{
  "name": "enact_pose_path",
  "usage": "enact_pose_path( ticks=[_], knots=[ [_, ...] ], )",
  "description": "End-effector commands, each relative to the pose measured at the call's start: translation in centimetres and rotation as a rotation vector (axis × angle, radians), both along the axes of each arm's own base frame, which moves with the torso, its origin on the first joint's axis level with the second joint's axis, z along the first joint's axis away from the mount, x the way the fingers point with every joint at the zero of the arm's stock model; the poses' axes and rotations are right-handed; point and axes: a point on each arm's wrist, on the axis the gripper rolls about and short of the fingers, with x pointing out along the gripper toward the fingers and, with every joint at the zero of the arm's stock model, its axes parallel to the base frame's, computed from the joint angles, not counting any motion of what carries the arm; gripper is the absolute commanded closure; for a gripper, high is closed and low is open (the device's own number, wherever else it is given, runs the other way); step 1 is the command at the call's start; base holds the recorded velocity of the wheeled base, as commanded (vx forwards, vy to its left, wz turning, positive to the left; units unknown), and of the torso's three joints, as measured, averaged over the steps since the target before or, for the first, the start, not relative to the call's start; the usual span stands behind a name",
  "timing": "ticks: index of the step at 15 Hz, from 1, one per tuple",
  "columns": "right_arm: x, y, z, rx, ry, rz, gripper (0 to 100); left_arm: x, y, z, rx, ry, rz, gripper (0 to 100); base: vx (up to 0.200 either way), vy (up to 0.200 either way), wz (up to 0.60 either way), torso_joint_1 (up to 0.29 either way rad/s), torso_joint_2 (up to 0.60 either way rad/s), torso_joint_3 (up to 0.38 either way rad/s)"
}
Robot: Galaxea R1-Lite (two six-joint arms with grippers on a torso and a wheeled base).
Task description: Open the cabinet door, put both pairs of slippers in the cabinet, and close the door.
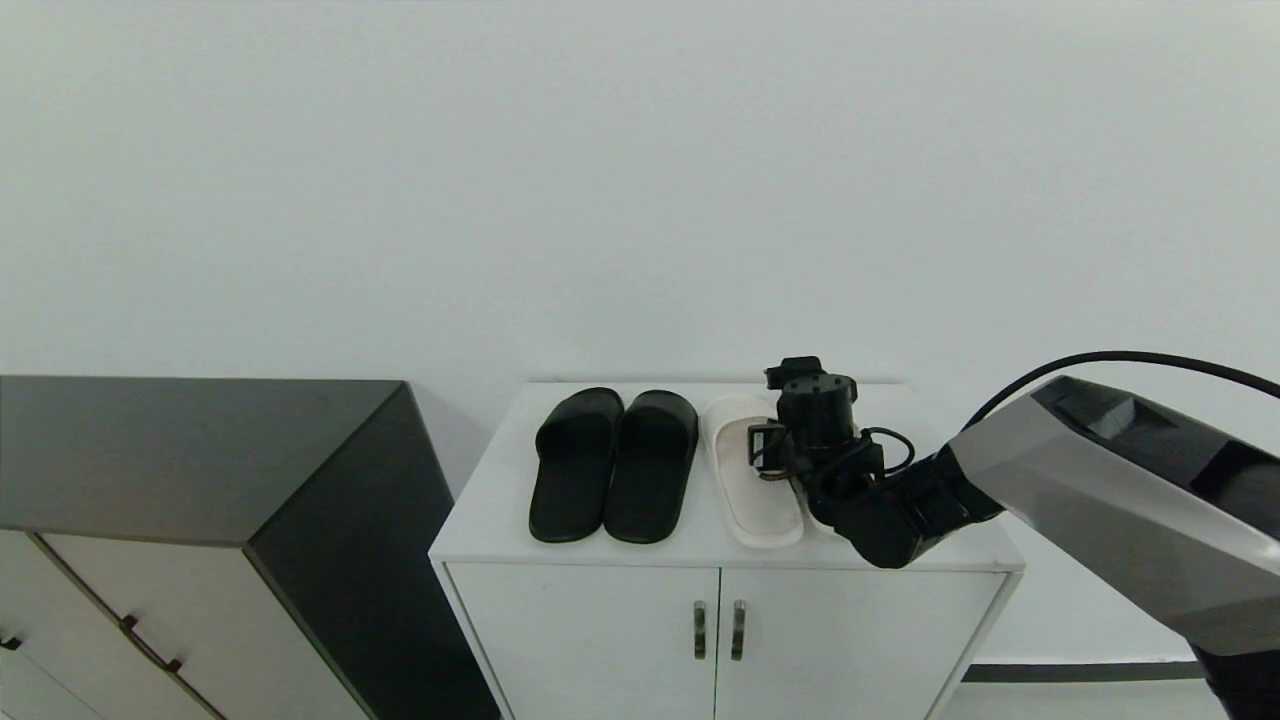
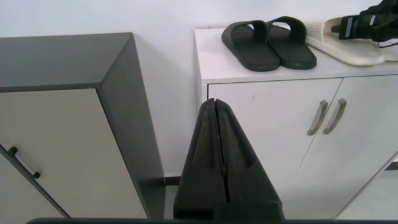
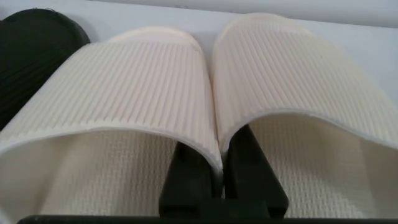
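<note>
Right pincer [image 3: 216, 163] is nearly closed, clamping the adjoining straps of the white slippers [image 3: 149, 81], one finger inside each. Slipper long axes run roughly 12-to-6 o'clock.

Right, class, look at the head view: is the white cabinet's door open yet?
No: both doors are shut flush, their handles side by side at the middle seam.

Ribbed matt cream slippers [image 3: 155, 87]; smooth matt black slippers [image 1: 580, 470]; brushed-metal cabinet handles [image 1: 699, 630].
</note>
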Motion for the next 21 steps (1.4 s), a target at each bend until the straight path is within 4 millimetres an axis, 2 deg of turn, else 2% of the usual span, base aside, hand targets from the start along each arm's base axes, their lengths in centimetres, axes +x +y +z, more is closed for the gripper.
enact_pose_path(
  ticks=[1,4,5,7,11,13,14,16,21],
  knots=[
    [-0.8,-0.2,1.9,0.017,-0.027,0.004,100,0.0,0.0,0.0,0.000,0.000,0.000,100,0.000,0.000,0.00,0.000,0.00,0.000],
    [-3.2,-1.6,4.8,0.005,-0.043,0.012,100,0.0,0.0,0.0,0.000,0.000,0.000,100,0.000,0.000,0.00,0.000,0.00,0.000],
    [-3.7,-1.8,5.0,-0.001,-0.041,0.014,100,0.0,0.0,0.0,0.000,0.000,0.000,100,0.000,0.000,0.00,0.000,0.00,0.000],
    [-7.9,-3.1,6.1,-0.024,-0.009,0.071,100,0.0,0.0,0.0,0.000,0.000,0.000,100,0.000,0.000,0.00,0.000,0.00,0.000],
    [-14.8,-3.9,7.2,0.002,0.029,0.336,100,0.0,0.0,0.0,0.000,0.000,0.000,100,0.000,0.000,0.00,0.000,0.00,0.000],
    [-17.4,-4.0,7.6,0.009,0.040,0.435,100,0.0,0.0,0.0,0.000,0.000,0.000,100,0.000,0.000,0.00,0.000,0.00,0.000],
    [-19.7,-4.2,7.7,0.013,0.052,0.523,100,0.0,0.0,0.0,-0.002,0.000,0.000,100,0.000,0.000,0.00,0.000,0.00,0.000],
    [-20.6,-3.9,7.6,0.013,0.058,0.564,100,0.0,0.0,0.0,-0.002,0.000,0.000,100,0.000,0.000,0.00,0.000,0.00,0.000],
    [-20.5,-3.5,7.1,0.008,0.073,0.567,100,0.0,0.0,0.0,-0.002,-0.001,0.000,100,0.000,0.000,0.00,0.000,0.00,0.000]
  ],
)
